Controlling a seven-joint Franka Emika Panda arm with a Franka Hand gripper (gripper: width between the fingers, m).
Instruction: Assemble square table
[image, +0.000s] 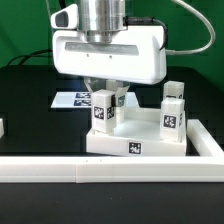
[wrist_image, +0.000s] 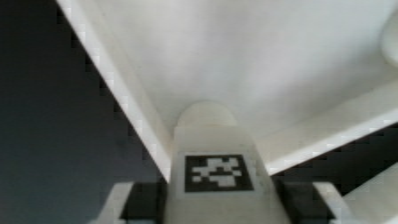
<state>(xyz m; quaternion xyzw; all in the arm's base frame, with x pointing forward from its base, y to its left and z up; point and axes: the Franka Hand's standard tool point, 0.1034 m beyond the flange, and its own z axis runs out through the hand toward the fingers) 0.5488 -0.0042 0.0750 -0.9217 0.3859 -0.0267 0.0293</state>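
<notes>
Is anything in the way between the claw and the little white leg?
No. The gripper is already closed on the leg, which stands on the tabletop; nothing visible sits between them.

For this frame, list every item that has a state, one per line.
Gripper: closed on a leg, over the tabletop.
Held white tagged block leg: upright, at the tabletop's corner on the exterior view's left.
Second white tagged leg: standing upright in the opposite corner.
Large white square plastic tabletop: flat on the table.
</notes>
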